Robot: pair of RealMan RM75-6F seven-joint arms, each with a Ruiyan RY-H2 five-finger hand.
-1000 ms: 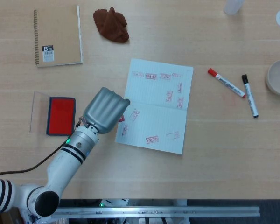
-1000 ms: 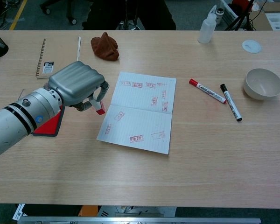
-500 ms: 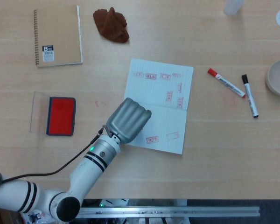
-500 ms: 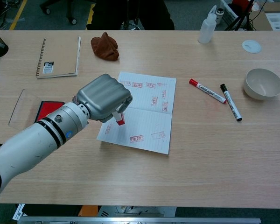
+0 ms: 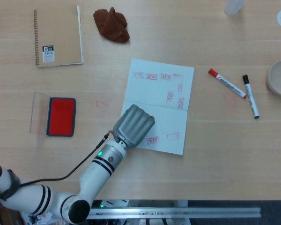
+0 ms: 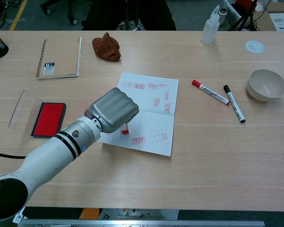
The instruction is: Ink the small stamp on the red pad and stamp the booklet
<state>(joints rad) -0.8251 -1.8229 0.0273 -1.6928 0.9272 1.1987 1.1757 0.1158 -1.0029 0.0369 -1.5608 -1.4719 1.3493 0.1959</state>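
The small stamp (image 6: 125, 129) pokes out below the left hand (image 6: 113, 110), gripped in its curled fingers, base down on the lower page of the open booklet (image 6: 151, 101). The red pad (image 6: 48, 118) lies well off to the hand's left, lid open beside it.

The head view looks almost straight down on the pale wooden desk (image 5: 215, 154) from above, its near metal edge along the bottom. The chest view sits lower at the desk's front, looking forward and downward across it to the floor beyond. Both share the open white lined booklet (image 5: 171, 101) (image 6: 154, 101), the red ink pad (image 5: 62, 116) (image 6: 48, 118) and the grey left hand (image 5: 134, 125) (image 6: 113, 110).
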